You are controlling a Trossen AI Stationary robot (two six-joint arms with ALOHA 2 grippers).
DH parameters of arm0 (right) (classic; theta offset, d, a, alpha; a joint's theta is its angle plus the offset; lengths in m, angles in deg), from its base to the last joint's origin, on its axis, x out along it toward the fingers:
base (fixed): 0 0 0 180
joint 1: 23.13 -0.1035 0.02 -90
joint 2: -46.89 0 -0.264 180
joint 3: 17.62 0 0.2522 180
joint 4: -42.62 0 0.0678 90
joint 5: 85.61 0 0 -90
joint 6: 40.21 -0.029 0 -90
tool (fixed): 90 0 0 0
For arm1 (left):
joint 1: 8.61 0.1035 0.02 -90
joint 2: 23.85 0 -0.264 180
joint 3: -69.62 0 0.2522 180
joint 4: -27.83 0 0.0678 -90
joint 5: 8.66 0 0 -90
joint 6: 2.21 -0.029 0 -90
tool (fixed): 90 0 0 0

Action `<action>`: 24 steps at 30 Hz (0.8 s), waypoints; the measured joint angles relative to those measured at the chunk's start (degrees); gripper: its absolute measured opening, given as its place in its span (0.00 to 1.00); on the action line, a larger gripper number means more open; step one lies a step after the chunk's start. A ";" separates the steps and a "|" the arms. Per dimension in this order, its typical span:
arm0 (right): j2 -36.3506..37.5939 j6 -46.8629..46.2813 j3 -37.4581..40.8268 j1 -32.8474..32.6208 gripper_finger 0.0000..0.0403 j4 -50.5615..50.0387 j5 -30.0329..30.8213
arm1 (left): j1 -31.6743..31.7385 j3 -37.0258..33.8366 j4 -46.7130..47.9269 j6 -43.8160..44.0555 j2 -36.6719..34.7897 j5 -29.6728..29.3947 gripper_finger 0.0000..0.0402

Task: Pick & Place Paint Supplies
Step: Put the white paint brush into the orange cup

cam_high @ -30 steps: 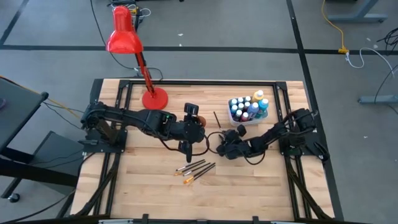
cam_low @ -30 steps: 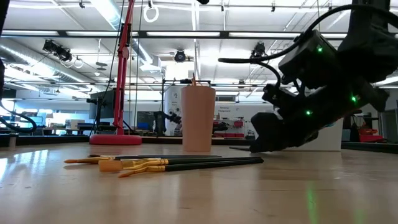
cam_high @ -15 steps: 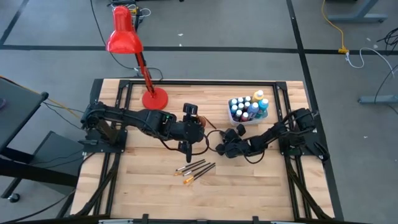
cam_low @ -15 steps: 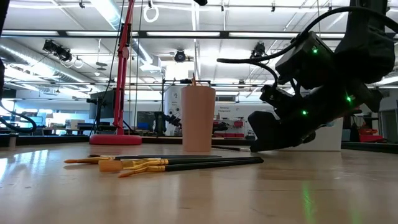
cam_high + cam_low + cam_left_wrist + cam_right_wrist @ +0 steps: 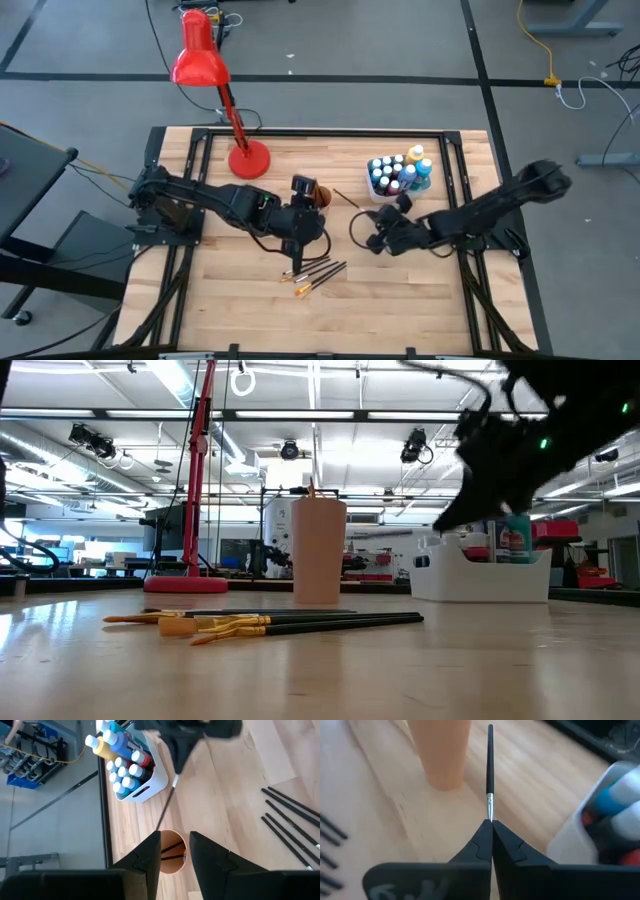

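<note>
Right wrist view shows a thin paintbrush (image 5: 490,775) pinched at its ferrule in the right gripper (image 5: 492,826), mid-table beside the orange cup (image 5: 443,751), left wrist view adds brushes inside that cup, left gripper (image 5: 175,851) slightly parted above it.

Wooden table (image 5: 230,300) with a dark frame, seen from straight above. Red desk lamp (image 5: 205,75), base at the far-left part of the table, head leaning out past the far edge. White tub (image 5: 385,195) at far right, packed with paint bottles (image 5: 398,172): white caps, blue ones, one yellow. Small orange cup (image 5: 320,197) near the table centre, left of the tub. Left arm reaches in from the left, left gripper (image 5: 296,240) just near of the cup. Loose paintbrushes (image 5: 315,272) lie just near of that gripper. Right arm reaches in from the right, right gripper (image 5: 378,228) near-left of the tub, above the table.
</note>
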 joint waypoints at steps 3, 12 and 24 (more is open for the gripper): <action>6.46 0.93 -3.92 -1.06 0.00 -11.39 0.07 | -1.37 0.00 0.60 -0.13 0.00 -1.88 0.28; 7.67 15.53 -27.56 -1.63 0.00 -43.32 -5.03 | -3.63 0.00 6.54 1.87 0.00 -8.40 0.28; -8.80 33.89 -46.88 3.95 0.00 -55.26 -17.06 | -3.66 0.00 13.01 9.28 -0.02 -9.82 0.28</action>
